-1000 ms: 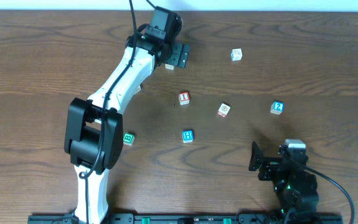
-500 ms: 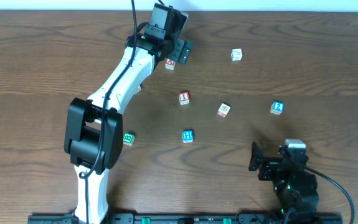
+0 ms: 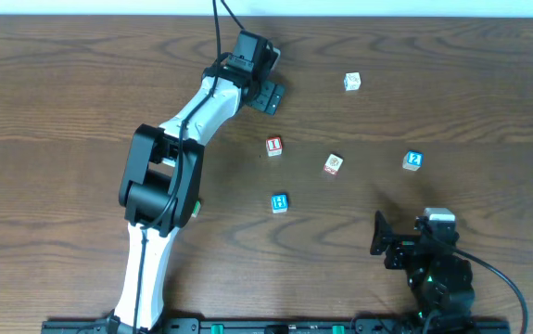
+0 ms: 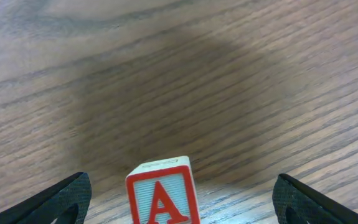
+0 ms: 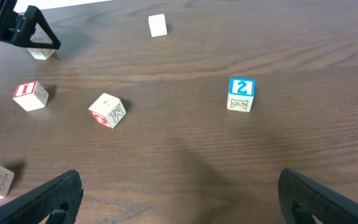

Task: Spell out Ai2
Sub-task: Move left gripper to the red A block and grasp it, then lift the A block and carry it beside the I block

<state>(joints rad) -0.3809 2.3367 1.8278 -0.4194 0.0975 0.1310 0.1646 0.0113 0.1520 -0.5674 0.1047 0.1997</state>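
Currently, I see the left gripper (image 3: pixel 271 96) spread wide at the table's (image 3: pixel 81 111) 12 o'clock edge, grasping nothing. In its wrist view the A cube (image 4: pixel 163 194) stands upright between the two fingers (image 4: pixel 63 200), well clear of both, red letter facing the camera. From overhead the gripper hides that cube.

Changes against a second ago:
- The left gripper has shifted slightly toward 6 o'clock; the A cube, which showed at its lower edge then, is now covered.
- The left arm's elbow has swung toward 2 o'clock and now partly covers the green cube that lay exposed beside it.
- The other cubes have not moved.

Positions:
- The I cube (image 3: pixel 273 146) lies near mid-table, at 6 o'clock from the left gripper.
- The 2 cube (image 3: pixel 413 160) sits well apart, at 3 o'clock from the I cube.
- The H cube (image 3: pixel 279 202) lies at 6 o'clock from the I cube.
- A tilted cube (image 3: pixel 333 164) rests between the I and 2 cubes.

The right gripper (image 3: pixel 378 234) stays parked at 5 o'clock, fingers spread, empty.
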